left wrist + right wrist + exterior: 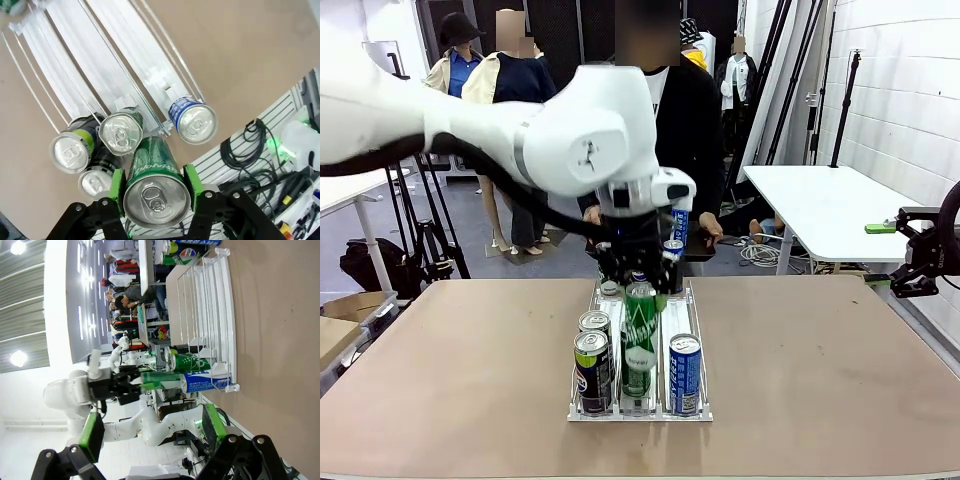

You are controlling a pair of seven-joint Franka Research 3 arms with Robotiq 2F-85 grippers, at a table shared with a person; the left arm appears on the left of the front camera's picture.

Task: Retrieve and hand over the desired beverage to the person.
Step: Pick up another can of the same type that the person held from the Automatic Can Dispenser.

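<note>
— Over the rack (690, 300), what's hidden?
— Left pincer (156, 187) clamps the green can (155, 180); the arm covers the person (695, 130) at the far side. Right pincer (150, 432) is apart.

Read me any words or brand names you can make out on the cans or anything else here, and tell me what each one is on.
No text reads whole.
White script on the green can in the left gripper: too warped to spell.
Blue can: print too small.
Black-and-lime can: print too small.
Lettering on the person's T-shirt: hidden by the arm.
</note>
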